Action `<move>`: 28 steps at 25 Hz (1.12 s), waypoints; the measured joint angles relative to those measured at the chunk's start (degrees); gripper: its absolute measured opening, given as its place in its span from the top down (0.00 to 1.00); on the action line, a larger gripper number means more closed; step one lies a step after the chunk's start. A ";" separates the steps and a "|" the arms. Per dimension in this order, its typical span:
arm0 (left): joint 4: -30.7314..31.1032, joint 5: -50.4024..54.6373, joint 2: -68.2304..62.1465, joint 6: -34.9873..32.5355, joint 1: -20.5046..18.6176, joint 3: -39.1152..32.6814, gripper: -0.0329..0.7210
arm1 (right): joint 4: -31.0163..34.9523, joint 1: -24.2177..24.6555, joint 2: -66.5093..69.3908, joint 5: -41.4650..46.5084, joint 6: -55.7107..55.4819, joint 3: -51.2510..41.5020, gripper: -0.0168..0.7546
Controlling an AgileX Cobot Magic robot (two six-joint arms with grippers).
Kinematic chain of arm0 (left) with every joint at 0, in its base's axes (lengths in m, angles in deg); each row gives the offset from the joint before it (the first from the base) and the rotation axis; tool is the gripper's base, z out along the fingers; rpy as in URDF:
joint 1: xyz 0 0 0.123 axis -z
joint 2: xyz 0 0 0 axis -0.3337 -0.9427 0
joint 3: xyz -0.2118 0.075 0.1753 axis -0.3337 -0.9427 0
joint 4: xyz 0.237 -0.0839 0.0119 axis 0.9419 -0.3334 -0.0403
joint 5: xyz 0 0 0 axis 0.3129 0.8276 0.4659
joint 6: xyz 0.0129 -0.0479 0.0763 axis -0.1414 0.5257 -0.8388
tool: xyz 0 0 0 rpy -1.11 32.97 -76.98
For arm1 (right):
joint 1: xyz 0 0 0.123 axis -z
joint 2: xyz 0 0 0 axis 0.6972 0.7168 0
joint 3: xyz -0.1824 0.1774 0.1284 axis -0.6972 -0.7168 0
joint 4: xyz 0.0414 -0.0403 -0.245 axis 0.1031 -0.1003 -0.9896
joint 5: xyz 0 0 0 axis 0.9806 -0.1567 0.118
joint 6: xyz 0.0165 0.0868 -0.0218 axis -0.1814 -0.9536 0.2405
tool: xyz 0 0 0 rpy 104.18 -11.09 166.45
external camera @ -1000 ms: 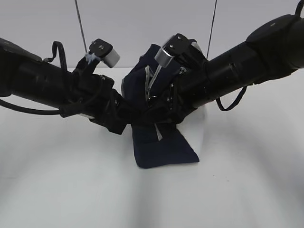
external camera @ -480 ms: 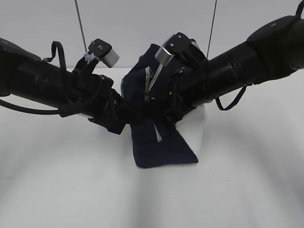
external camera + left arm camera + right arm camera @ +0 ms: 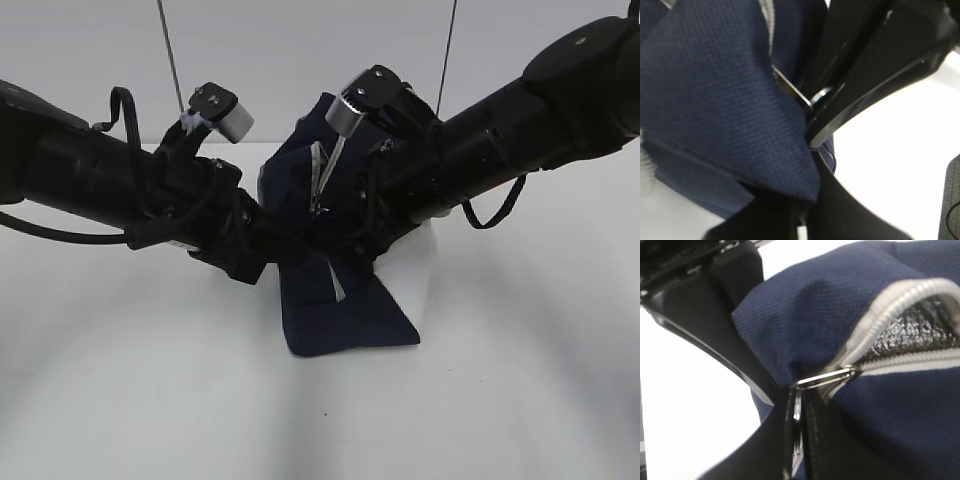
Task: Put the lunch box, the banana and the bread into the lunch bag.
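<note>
The navy lunch bag (image 3: 340,312) stands at the table's middle, with both arms meeting at its top. My left gripper (image 3: 807,212) is shut on a fold of the bag's navy fabric (image 3: 715,100). My right gripper (image 3: 800,412) is shut on the metal ring pull (image 3: 826,379) of the grey zipper (image 3: 890,302). Beyond the pull the zipper gapes a little and shows silver lining (image 3: 920,330). In the exterior view the left gripper (image 3: 262,240) and the right gripper (image 3: 325,215) sit close together against the bag. The lunch box, the banana and the bread are out of view.
Two black arms cross most of the exterior view and hide the bag's upper part. The bag's white side panel (image 3: 415,268) faces right. The white table (image 3: 150,380) lies around it. Two thin cables (image 3: 170,60) hang behind.
My right gripper has closed onto the zipper's ring pull, and its arm has shifted slightly. The left arm has not moved.
</note>
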 joint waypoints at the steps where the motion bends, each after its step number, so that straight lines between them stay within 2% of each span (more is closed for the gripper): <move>1: 0.00 0.00 0.00 0.00 0.00 0.00 0.95 | -0.04 0.00 0.00 0.00 0.01 0.00 0.98; 2: 0.05 0.08 0.00 0.06 0.00 0.00 0.92 | -0.15 0.00 0.00 0.00 -0.02 0.00 0.98; 5: 0.12 0.08 0.00 0.06 0.00 0.00 0.95 | -0.15 0.00 0.00 0.00 -0.12 0.00 0.97; 11: 1.25 0.40 0.00 0.06 0.00 0.00 0.95 | -0.29 0.00 -0.12 -0.74 -0.24 0.00 0.75; 13: 1.31 0.45 0.00 0.06 0.00 0.00 0.95 | -0.29 0.00 -0.12 -0.74 -0.24 0.00 0.72; 28: 1.92 0.70 0.00 0.06 0.00 0.00 0.95 | -6.36 0.00 -0.25 1.75 -3.82 2.06 0.71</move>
